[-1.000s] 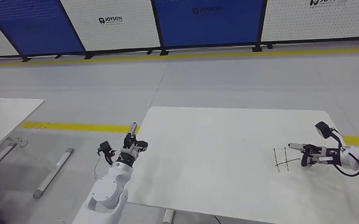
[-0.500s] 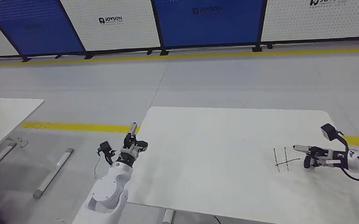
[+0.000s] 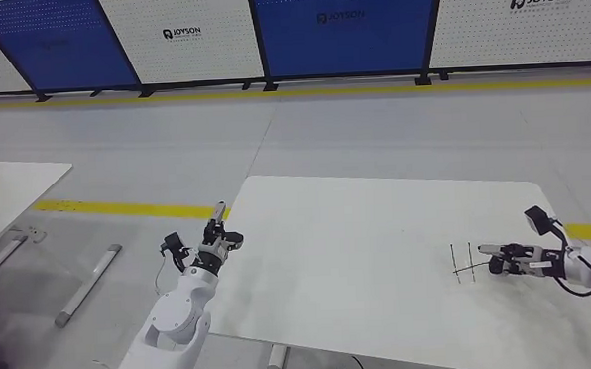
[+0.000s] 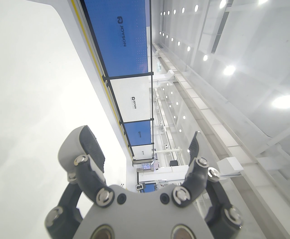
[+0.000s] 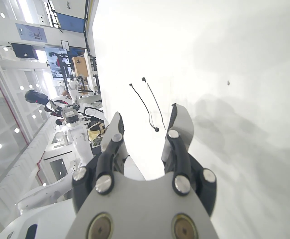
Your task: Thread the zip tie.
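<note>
Right tool [image 5: 147, 115] sits low over the white table [image 3: 377, 231] near its right edge, fingers half open and closing with nothing between them. Just beyond its tips I see the thin black zip ties [image 5: 155, 103] lying flat on the table, some crossing each other. Left tool [image 4: 145, 140], well apart at the table's left edge, is spread wide and holds nothing.

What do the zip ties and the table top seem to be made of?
Zip ties: probably black matte plastic; thin curved strips with small square heads. Table top: smooth white board, perhaps laminate; soft shadows, no grain; cannot tell.
</note>
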Available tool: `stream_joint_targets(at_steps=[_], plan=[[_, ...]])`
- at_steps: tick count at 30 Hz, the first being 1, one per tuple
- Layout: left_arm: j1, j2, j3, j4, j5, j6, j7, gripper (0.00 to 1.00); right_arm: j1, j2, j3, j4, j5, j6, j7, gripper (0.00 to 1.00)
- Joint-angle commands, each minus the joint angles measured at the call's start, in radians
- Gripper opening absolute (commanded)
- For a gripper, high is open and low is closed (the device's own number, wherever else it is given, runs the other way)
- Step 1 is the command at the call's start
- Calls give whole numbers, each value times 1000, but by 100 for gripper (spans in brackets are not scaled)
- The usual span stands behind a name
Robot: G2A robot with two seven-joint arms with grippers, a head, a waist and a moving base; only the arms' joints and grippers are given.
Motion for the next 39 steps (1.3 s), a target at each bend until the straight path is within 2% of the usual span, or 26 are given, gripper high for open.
stream_joint_targets(at_steps=[1,3,4,8,11,14,15,20,24,28,33,39], plan=[[0,0,0,0,0,0,0,100,1,-2,5,12,3,-8,7,42],[0,0,0,0,0,0,0,100,1,-5,9,21,3,-14,12,41],[0,0,0,0,0,0,0,100,1,-6,10,24,2,-16,13,36],[0,0,0,0,0,0,0,100,0,-10,14,34,-5,-22,16,29],[0,0,0,0,0,0,0,100,0,-13,19,39,-7,-25,20,30],[0,0,0,0,0,0,0,100,0,-16,24,45,-11,-28,22,27],[0,0,0,0,0,0,0,100,0,-17,26,46,-12,-28,22,30],[0,0,0,0,0,0,0,100,0,-20,35,55,-19,-32,20,17],[0,0,0,0,0,0,0,100,0,-23,41,59,-24,-30,22,13],[0,0,0,0,0,0,0,100,0,-27,47,64,-27,-30,25,0],[0,0,0,0,0,0,0,100,-1,-29,59,73,-24,-46,39,0],[0,0,0,0,0,0,0,100,-6,-24,91,80,8,-93,78,0]])
